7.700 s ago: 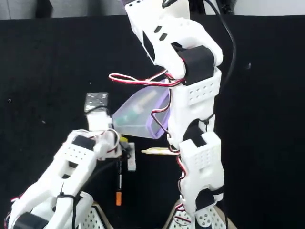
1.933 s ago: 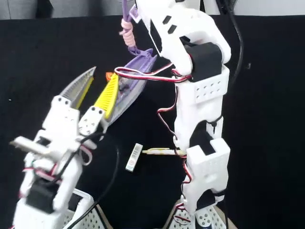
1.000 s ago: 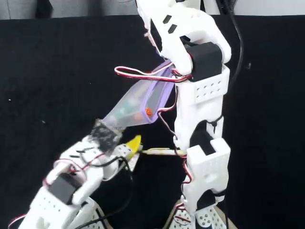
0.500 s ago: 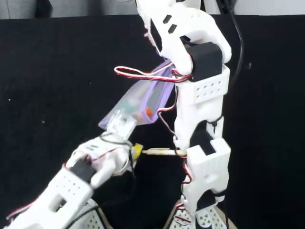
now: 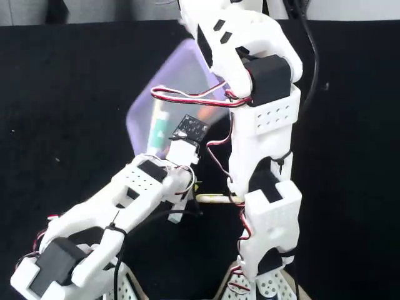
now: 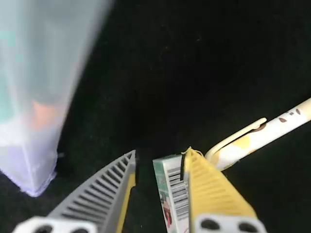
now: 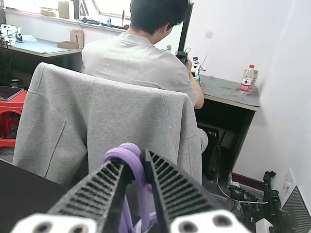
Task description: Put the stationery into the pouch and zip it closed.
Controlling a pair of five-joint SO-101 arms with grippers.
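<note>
Moved: pouch [image 5: 165, 75] swung upward.
Left claw [image 6: 158, 165]: parted around barcoded eraser [image 6: 171, 191], pen [image 6: 262, 133] beside.
Right claw [image 7: 136, 167]: clamped on purple cord [image 7: 127, 154].
Pouch: translucent lilac plastic, edge behind right arm [image 5: 262, 119].

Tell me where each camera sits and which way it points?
High view: fixed above the table, looking down on the left arm, right arm, lifted pouch and a pen.
Left wrist view: on the left arm, facing down at the table; open left hand straddles a small barcoded block.
Right wrist view: on the raised right arm, facing the room beyond; its right hand grips the pouch's purple loop.
Shared: high and left wrist views both show pouch and pen.
</note>
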